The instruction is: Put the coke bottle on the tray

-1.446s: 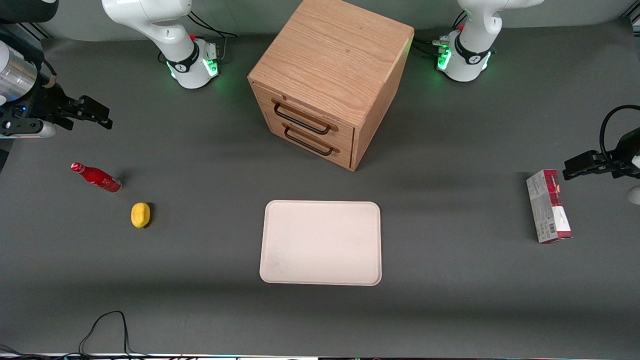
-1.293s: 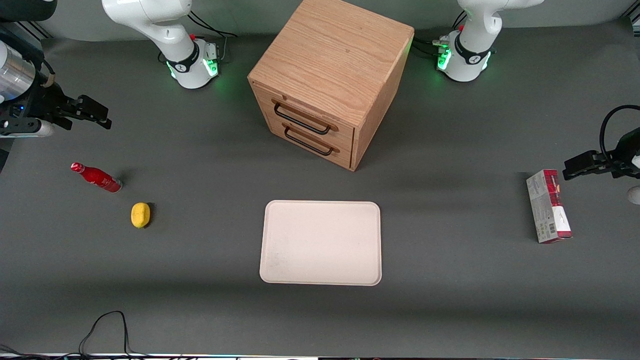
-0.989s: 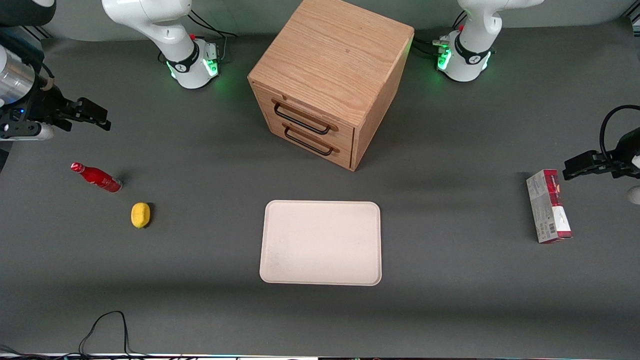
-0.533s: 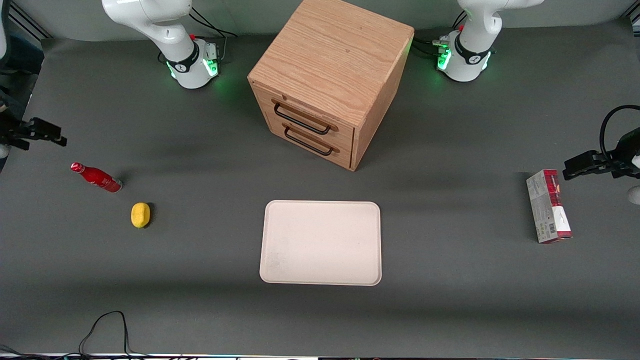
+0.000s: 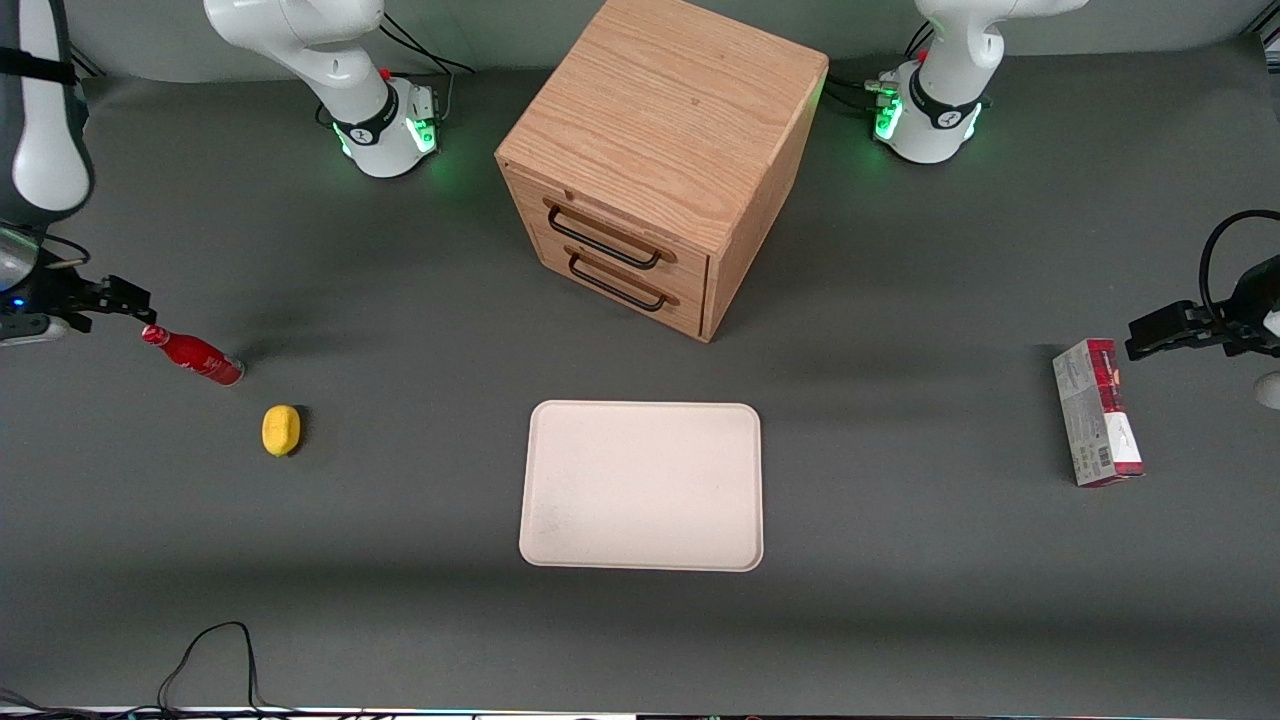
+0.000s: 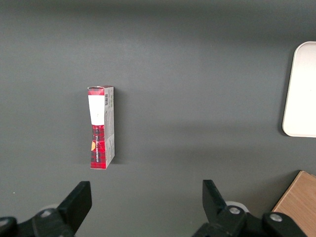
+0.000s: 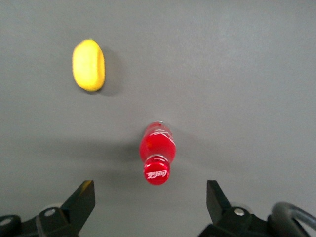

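**End effector poised over the standing coke bottle, tray waiting mid-table**

Starting at the working arm's end of the table (image 5: 900, 620), the end effector (image 5: 128, 298) hangs with its fingers (image 7: 81, 200) spread wide and nothing between them, just above the cap of the coke bottle (image 5: 192, 354); seen from the wrist, the coke bottle (image 7: 157, 152) stands upright between the two fingertips without touching either. A yellow lemon (image 5: 281, 430) sits near the bottle, at about its five o'clock and closer to the front camera. Next comes the tray (image 5: 642, 485), flat and bare (well apart from the bottle), in front of the wooden drawer cabinet (image 5: 660, 160), whose two drawers are closed. Toward the parked arm's end lies a red-and-white carton (image 5: 1097, 412).
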{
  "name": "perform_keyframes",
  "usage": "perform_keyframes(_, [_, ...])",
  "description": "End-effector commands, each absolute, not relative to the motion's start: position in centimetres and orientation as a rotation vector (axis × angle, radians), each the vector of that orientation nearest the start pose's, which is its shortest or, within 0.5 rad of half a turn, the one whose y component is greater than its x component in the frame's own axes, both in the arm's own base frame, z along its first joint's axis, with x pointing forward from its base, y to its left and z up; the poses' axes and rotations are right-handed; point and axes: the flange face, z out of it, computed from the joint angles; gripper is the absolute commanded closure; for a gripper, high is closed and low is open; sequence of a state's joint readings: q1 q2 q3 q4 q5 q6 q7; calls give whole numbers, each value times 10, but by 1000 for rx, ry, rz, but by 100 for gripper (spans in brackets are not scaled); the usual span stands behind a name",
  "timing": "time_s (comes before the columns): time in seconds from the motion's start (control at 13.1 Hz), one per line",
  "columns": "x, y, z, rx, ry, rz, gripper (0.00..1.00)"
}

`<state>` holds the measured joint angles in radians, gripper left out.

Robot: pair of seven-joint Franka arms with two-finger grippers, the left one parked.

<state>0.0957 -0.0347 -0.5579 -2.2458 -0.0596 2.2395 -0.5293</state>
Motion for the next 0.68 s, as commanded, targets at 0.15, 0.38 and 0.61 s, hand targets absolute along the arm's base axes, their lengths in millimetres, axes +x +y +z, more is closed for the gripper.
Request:
perform_keyframes(0.15, [470, -236, 337, -3164, -197, -45, 0])
perform_keyframes(0.38, [472, -240, 315, -3142, -198, -44, 0])
perform_keyframes(0.61, [469, -239, 307, -3135, -186, -24, 8])
